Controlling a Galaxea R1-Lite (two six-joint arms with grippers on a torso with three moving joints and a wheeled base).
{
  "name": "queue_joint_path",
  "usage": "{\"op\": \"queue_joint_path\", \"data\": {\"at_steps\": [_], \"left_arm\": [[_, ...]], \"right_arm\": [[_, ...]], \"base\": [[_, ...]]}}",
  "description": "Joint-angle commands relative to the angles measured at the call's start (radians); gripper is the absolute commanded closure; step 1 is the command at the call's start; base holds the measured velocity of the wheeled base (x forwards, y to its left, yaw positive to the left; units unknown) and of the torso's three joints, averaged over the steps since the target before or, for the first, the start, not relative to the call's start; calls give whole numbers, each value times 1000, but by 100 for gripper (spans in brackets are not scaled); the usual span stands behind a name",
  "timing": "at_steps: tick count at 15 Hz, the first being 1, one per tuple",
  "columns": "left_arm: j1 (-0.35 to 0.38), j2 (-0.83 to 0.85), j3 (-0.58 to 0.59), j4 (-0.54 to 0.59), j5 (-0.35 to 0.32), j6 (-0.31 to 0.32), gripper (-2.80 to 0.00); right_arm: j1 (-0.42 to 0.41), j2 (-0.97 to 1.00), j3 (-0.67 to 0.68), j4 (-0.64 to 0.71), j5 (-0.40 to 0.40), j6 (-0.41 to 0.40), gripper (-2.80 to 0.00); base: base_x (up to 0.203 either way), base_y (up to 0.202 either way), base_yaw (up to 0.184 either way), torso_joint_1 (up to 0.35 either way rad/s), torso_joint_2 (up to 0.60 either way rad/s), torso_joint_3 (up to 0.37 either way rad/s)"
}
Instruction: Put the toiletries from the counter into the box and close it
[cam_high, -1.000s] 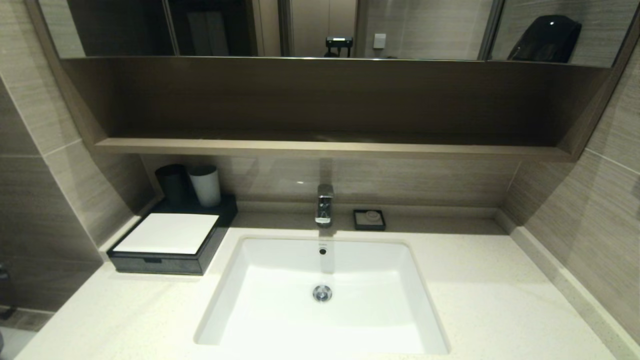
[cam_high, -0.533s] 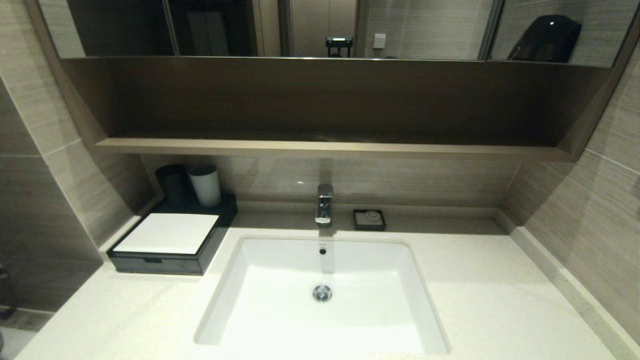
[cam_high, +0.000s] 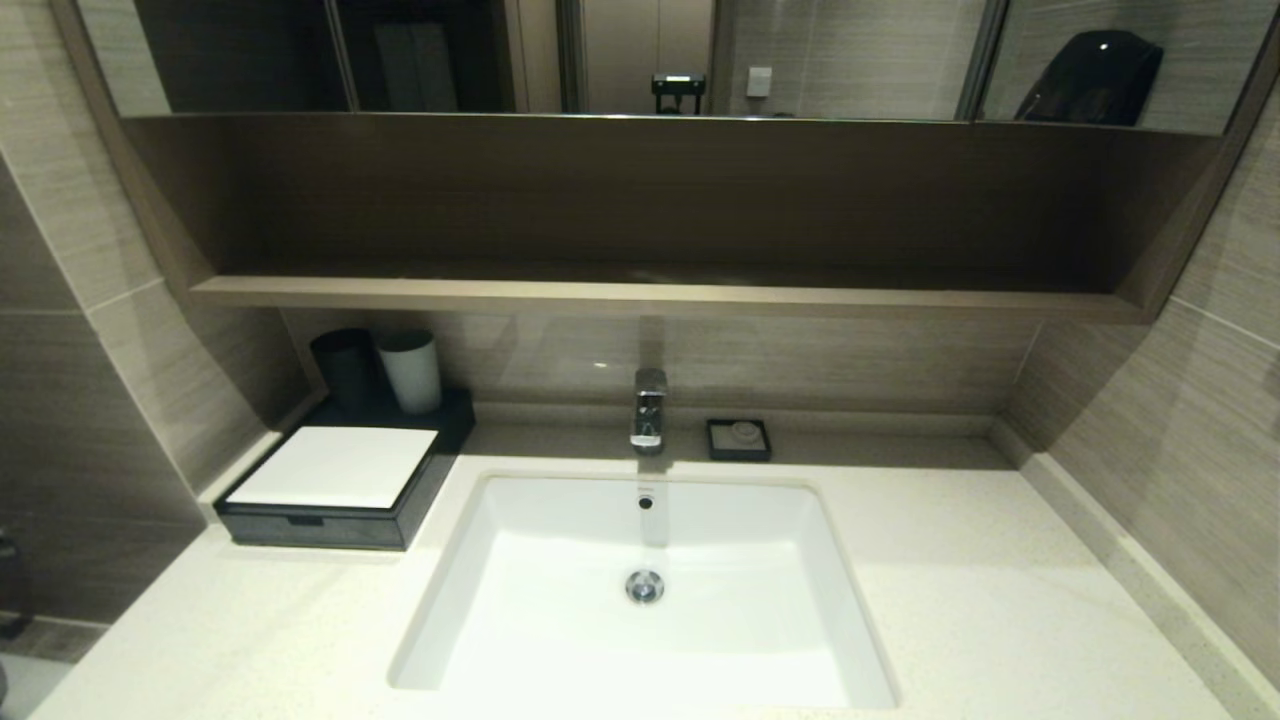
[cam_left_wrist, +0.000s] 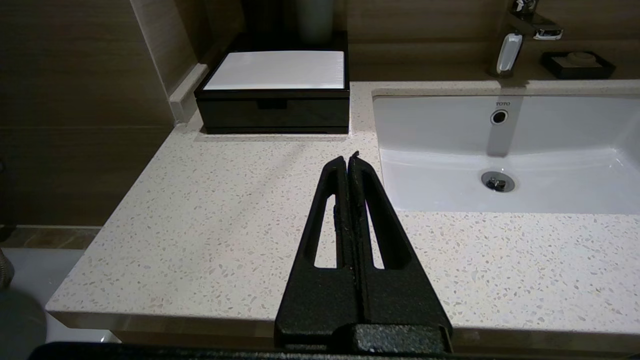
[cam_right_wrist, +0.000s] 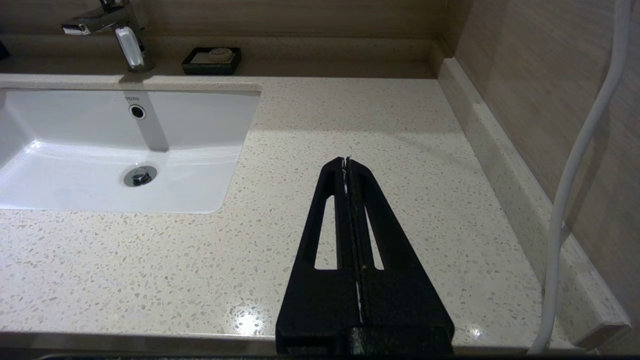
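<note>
Nearest the robot, both grippers hang at the front edge of the counter (cam_high: 1000, 600), outside the head view. The left gripper (cam_left_wrist: 348, 161) has its two black fingers pressed together with nothing between them, pointing over the speckled stone just left of the sink (cam_left_wrist: 550, 200). The right gripper (cam_right_wrist: 346, 162) is likewise closed and empty, above the stone to the right of the basin, with a white cable (cam_right_wrist: 580, 175) running down the wall on its far side.

The white rectangular sink sits in the middle of the counter, its drain (cam_high: 645, 586) near the centre of the basin.

Farther back, the box (cam_high: 340, 490) stands at the counter's back left corner against the left wall: black sides, a flat white top panel, its drawer front flush with the body. None of the wrapped toiletries can be seen on the stone in any view.

Behind the box, a black cup (cam_high: 345, 368) and a white cup (cam_high: 410, 370) stand side by side. At the back edge, a chrome faucet (cam_high: 648, 410) rises behind the basin, with a small black soap dish (cam_high: 738, 439) just to its right. A brown wooden shelf (cam_high: 650, 295) spans the wall above.
</note>
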Motion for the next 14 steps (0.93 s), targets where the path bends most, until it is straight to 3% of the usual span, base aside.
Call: {"op": "queue_joint_path", "data": {"at_steps": [1, 14], "left_arm": [[1, -2, 0, 0, 0, 1, 0], [0, -1, 0, 0, 0, 1, 0]], "right_arm": [[0, -2, 1, 0, 0, -2, 0], [0, 0, -1, 0, 0, 0, 0]], "base": [[0, 0, 0, 0, 0, 0], [0, 0, 0, 0, 0, 0]]}}
